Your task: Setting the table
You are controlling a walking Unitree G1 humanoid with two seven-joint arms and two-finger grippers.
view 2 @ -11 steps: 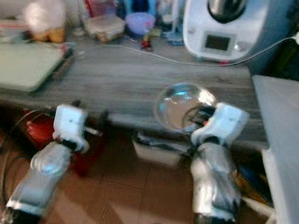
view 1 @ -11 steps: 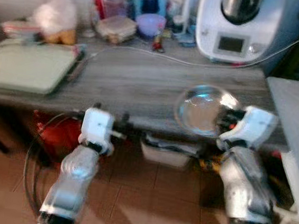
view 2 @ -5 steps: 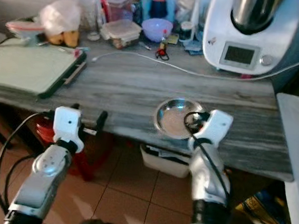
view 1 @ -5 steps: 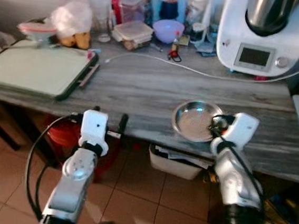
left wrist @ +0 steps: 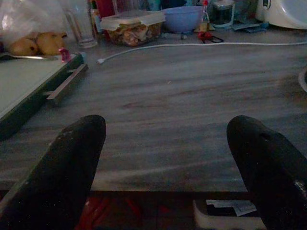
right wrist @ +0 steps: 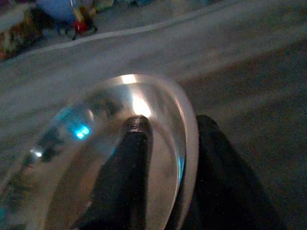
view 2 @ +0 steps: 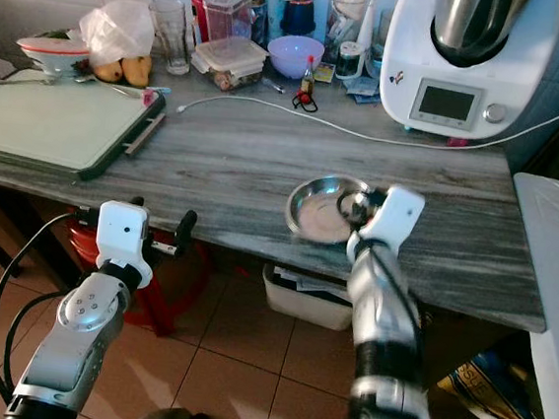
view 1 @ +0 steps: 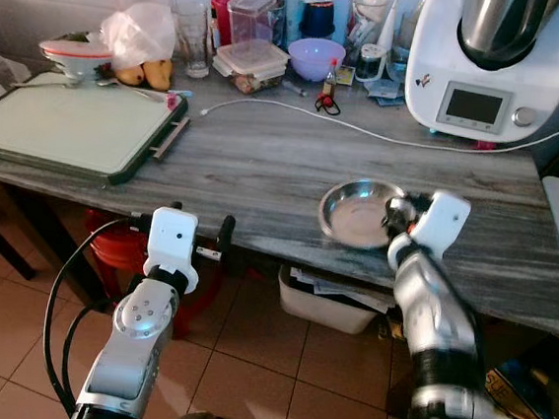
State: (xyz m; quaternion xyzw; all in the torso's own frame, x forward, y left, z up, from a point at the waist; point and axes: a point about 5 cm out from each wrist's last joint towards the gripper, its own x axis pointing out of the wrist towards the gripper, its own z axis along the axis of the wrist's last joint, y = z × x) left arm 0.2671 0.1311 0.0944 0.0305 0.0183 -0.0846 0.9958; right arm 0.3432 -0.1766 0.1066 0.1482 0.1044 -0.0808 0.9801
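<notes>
Figure. Our right claw (view 1: 395,213) was clamped on the rim of the steel plate (view 1: 356,212), one finger inside, one outside, the plate tilted and low by the grey counter (view 1: 264,168) near its front edge; whether it rested there was unclear. We judged it best to have it level and settled before letting go. The forearm rose steeply from below. Our left claw (left wrist: 168,143), fingers apart, hovered before the counter's edge.

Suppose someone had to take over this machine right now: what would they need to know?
Right tool: shut on the rim of the steel bowl, one finger inside, one outside.
Left tool: open, holding nothing, at the front edge of the wooden table.
The steel bowl sits low near the table's front edge; whether it rests there is unclear.
Done: the steel bowl is gripped.
Left: settle it, release, bring other tableware.
</notes>
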